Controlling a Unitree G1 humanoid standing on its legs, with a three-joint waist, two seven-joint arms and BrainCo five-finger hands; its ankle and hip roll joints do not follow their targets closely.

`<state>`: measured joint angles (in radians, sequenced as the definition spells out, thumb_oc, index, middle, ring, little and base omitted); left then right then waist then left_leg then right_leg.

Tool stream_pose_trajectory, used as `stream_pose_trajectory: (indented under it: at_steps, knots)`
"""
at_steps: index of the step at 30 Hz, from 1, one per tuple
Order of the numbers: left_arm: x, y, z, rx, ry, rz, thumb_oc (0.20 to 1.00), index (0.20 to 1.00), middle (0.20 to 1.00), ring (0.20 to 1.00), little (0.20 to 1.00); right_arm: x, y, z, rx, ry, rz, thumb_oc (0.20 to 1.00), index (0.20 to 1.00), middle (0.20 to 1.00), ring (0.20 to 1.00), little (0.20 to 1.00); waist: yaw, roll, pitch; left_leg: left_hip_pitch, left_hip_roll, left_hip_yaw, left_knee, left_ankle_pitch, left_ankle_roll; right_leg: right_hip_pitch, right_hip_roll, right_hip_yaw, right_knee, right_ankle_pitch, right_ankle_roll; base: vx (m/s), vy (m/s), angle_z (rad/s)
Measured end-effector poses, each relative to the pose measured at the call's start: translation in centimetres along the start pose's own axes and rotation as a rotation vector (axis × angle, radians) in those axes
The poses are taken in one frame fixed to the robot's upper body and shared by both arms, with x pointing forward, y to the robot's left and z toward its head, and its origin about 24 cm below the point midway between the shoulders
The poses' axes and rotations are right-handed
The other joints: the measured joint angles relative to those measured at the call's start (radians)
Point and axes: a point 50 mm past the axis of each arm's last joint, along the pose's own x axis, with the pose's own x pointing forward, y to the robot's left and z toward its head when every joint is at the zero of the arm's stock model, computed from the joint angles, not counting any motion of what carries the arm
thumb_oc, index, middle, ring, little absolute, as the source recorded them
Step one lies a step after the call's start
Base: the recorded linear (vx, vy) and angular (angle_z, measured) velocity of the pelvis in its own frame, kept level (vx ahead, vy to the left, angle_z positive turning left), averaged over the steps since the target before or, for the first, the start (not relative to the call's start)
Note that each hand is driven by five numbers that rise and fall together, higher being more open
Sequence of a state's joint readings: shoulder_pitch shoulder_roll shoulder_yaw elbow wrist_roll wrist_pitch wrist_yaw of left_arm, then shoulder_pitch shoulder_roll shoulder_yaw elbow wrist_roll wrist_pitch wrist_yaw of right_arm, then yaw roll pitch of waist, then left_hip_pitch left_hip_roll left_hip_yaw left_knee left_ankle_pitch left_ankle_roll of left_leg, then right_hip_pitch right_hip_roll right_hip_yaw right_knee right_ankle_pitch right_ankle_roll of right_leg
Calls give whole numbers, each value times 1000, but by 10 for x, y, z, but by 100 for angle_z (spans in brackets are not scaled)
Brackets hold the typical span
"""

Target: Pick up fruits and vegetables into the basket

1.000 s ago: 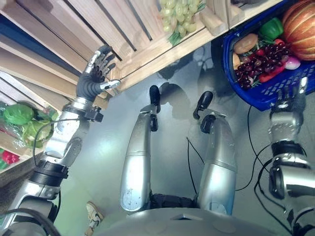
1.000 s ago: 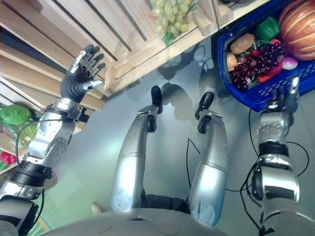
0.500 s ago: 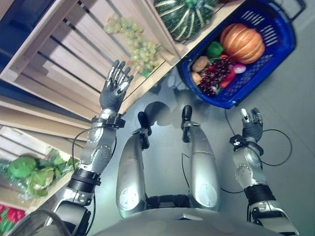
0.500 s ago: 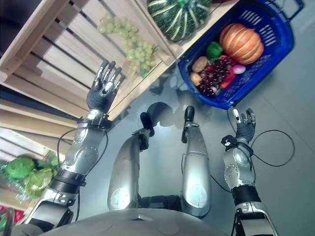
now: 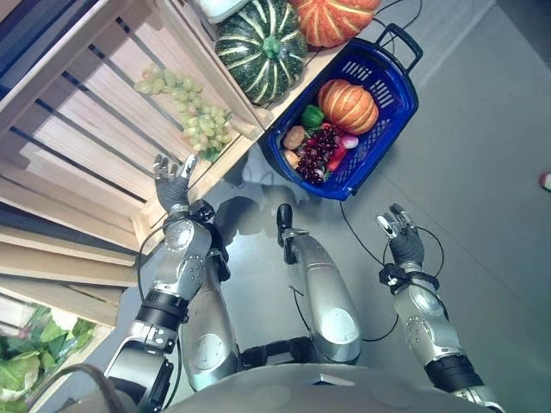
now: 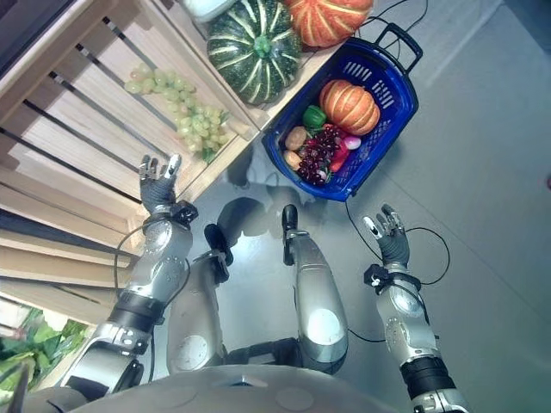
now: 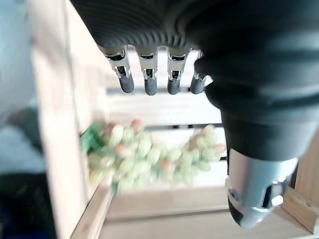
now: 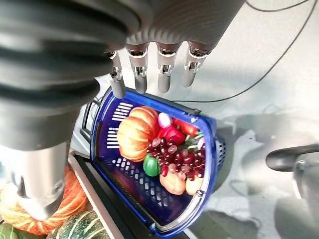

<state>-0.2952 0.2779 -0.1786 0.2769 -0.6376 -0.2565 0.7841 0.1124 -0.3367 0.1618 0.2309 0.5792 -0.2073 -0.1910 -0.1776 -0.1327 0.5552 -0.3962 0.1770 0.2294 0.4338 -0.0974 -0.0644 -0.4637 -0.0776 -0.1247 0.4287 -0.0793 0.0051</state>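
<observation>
Partly blurred green grapes [image 7: 149, 157], basket [image 5: 392, 82] handle fully in frame

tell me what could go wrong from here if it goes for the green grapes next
1. The left hand is open at the wooden crate's front edge, so reaching the green grapes inside may knock fingers on the wood.
2. The grapes are a loose bunch and may slip or shed when pinched.
3. The blue basket on the floor already holds a small pumpkin and dark red grapes, so a dropped bunch might roll out.
</observation>
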Motion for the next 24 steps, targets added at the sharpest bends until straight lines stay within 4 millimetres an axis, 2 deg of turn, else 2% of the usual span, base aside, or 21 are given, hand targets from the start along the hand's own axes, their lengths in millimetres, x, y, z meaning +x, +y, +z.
stream_pose_trajectory:
  at_steps: [3, 8, 9, 10, 13, 14, 19, 24]
  knots:
    - [8, -4, 15, 126, -149, 80, 1000, 1000, 1000, 1000, 1000, -1, 4, 0, -28, 6, 28, 1000, 1000, 1000, 1000, 1000, -17, -4, -1, 4, 9, 9, 0, -1, -2, 0, 4, 6, -2, 1, -1, 28, 49, -11]
    - [33, -5, 57, 593, -521, 91, 1000, 1000, 1000, 1000, 1000, 1, -1, 5, -80, 7, 60, 1000, 1000, 1000, 1000, 1000, -47, -3, -1, 9, 12, 27, 0, -2, -5, -11, 4, 24, 7, 1, -2, 13, 118, -10]
    - [40, -3, 70, 734, -624, 85, 1000, 1000, 1000, 1000, 1000, 1, -4, 7, -97, 4, 70, 1000, 1000, 1000, 1000, 1000, -49, -1, 0, 8, 11, 41, 0, -2, -5, -24, 3, 35, 14, 2, -3, 6, 132, -16]
    - [42, -3, 74, 775, -659, 85, 1000, 1000, 1000, 1000, 1000, 1, -4, 8, -103, 3, 74, 1000, 1000, 1000, 1000, 1000, -52, -1, 1, 5, 10, 43, 1, -2, -5, -29, 2, 38, 17, 4, -7, 8, 164, -16]
    - [54, 3, 96, 1119, -873, 39, 1000, 1000, 1000, 1000, 1000, 2, -7, 11, -143, -8, 105, 1000, 1000, 1000, 1000, 1000, -65, 7, 4, 2, 8, 60, 5, -3, -5, -51, 0, 54, 36, 5, -10, 1, 130, -12]
    - [55, 3, 100, 1172, -919, 30, 1000, 1000, 1000, 1000, 1000, 2, -7, 13, -150, -15, 113, 1000, 1000, 1000, 1000, 1000, -65, 10, 6, 2, 7, 66, 4, -3, -5, -57, -1, 59, 41, 5, -10, -11, 113, -8]
    - [57, 2, 106, 1544, -1125, -114, 1000, 1000, 1000, 1000, 1000, 4, -18, 23, -230, -41, 123, 1000, 1000, 1000, 1000, 1000, -74, 71, 13, -4, -13, 89, -10, 3, 3, -93, -20, 81, 66, 1, -8, -3, 148, -6]
    - [59, -3, 110, 1693, -1208, -201, 1000, 1000, 1000, 1000, 1000, 6, -26, 32, -291, -59, 122, 1000, 1000, 1000, 1000, 1000, -94, 122, 20, -13, -27, 106, -24, 13, 7, -126, -35, 95, 80, -5, -3, 9, 130, -2]
